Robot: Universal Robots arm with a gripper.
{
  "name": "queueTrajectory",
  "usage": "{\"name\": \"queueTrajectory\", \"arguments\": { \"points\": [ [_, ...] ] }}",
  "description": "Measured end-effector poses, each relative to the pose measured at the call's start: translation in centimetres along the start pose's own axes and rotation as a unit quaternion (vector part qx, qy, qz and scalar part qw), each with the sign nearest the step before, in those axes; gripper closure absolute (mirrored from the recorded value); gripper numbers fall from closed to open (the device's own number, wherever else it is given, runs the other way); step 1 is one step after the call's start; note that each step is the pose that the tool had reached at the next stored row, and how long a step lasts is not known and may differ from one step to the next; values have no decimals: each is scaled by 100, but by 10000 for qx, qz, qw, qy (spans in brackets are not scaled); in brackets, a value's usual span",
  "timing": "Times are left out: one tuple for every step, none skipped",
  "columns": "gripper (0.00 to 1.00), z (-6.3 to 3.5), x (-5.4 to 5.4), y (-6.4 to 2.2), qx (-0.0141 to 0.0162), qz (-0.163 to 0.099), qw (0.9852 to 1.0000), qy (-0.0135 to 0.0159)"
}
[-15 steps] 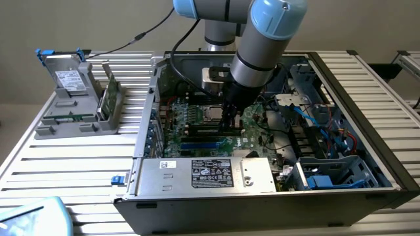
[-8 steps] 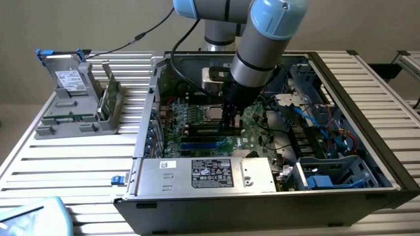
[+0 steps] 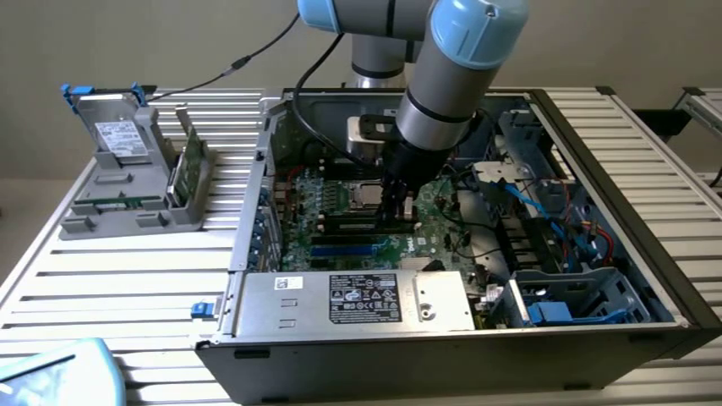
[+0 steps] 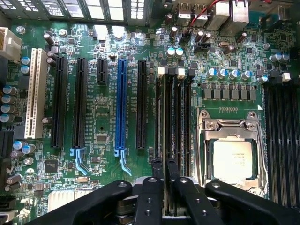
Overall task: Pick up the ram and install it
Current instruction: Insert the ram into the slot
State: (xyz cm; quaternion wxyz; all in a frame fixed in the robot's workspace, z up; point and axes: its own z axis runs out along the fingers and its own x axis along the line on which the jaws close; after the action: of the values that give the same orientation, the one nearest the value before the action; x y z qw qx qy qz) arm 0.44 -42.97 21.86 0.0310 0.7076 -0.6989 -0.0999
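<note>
- Silver-grey power supply (image 3: 361, 300) lies at the near edge of the open computer case (image 3: 631, 216), black label facing up.
- Behind it the green motherboard (image 3: 316, 211) lies flat on the case floor.
- The gripper (image 4: 165, 164) reaches down into the case over the memory slots, just beside the processor socket (image 4: 233, 159).
- The ram (image 4: 167, 117) stands edge-up in one of those slots, between the blue expansion slot (image 4: 122, 103) and the processor socket. Whether it is fully latched cannot be told.
- The gripper straddles one end of the ram's upper edge. Whether it clamps the stick or has let go cannot be told.
- The arm (image 3: 451, 76), grey with pale blue joints, comes down from above the case's far wall.
- Farther off, at the exterior view's left, a grey rack (image 3: 124, 207) sits on the slatted table (image 3: 101, 279), well apart from the gripper.
- The rack holds a grey drive (image 3: 118, 139) with a white sticker and blue clips, and a lighter green card (image 3: 189, 169) standing upright beside it.
</note>
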Motion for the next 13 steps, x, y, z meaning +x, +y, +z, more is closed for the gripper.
{"name": "queueTrajectory", "arguments": {
  "points": [
    [73, 0, 0, 0, 0, 0, 10000, 0],
    [73, -1, 1, 0, 0, 0, 10000, 1],
    [67, -1, 1, 0, 0, 0, 10000, 1],
    [67, -1, 1, 0, 0, 1, 10000, 1],
    [67, -1, 1, 0, -1, 1, 10000, 2],
    [61, -1, 1, 0, 0, 0, 10000, 1],
    [61, -1, 1, 0, 0, 0, 10000, 1],
    [61, -1, 0, 1, 0, 1, 10000, 2],
    [61, -1, 1, 1, 0, 1, 10000, 1],
    [61, -1, 1, 0, 0, 0, 10000, 2],
    [61, -1, 1, 0, 0, 1, 10000, 2],
    [61, -1, 1, 0, -1, 1, 10000, 2],
    [61, -2, 1, 0, 0, 0, 10000, 2]
  ]
}}
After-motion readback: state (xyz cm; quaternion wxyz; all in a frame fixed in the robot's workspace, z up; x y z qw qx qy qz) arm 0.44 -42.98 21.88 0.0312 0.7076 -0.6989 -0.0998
